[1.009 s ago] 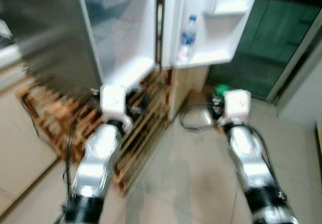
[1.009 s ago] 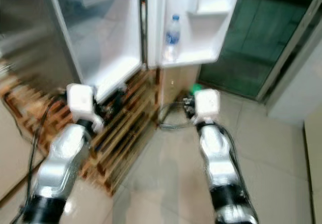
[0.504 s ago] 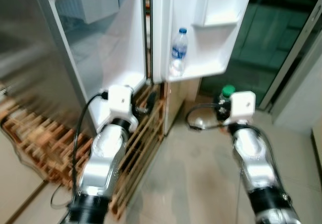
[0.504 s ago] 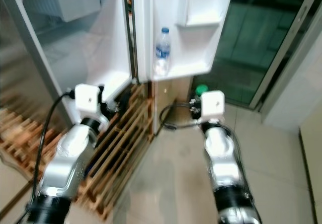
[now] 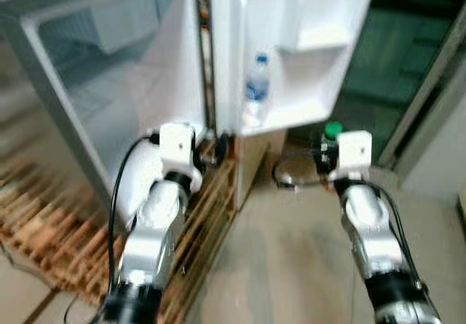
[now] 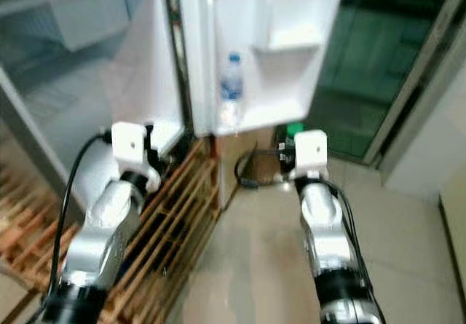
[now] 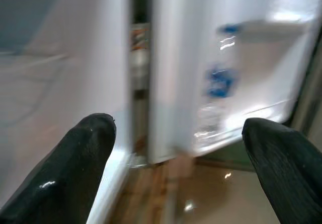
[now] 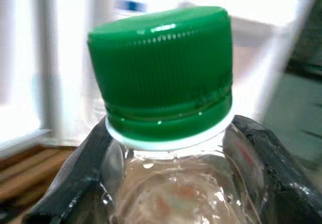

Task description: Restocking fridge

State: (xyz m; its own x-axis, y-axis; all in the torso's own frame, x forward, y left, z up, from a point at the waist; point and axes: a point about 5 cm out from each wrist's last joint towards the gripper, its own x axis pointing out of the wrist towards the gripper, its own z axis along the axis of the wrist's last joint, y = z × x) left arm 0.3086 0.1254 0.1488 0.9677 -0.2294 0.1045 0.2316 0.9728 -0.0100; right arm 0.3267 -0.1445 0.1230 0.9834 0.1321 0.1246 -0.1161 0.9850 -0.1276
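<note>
The white fridge point(image 5: 145, 84) stood open, one blue-labelled clear water bottle point(image 5: 255, 91) on its door shelf point(image 5: 306, 109). The right gripper point(image 8: 166, 183) clenched a green-capped clear plastic bottle point(image 8: 161, 78), not yet shelved; the left gripper point(image 7: 176, 148) was spread, empty.

Both head eyes look forward and down from above the arms, sharing the open fridge door point(image 5: 291, 47) at upper centre, its blue-capped water bottle point(image 5: 255, 91) and the tiled floor point(image 6: 247, 266). The left wrist camera peers between its black fingers point(image 7: 75, 168) at that same door from closer up. The right wrist camera sits tight against a green-capped bottle point(image 8: 161, 78), frame centre.
</note>
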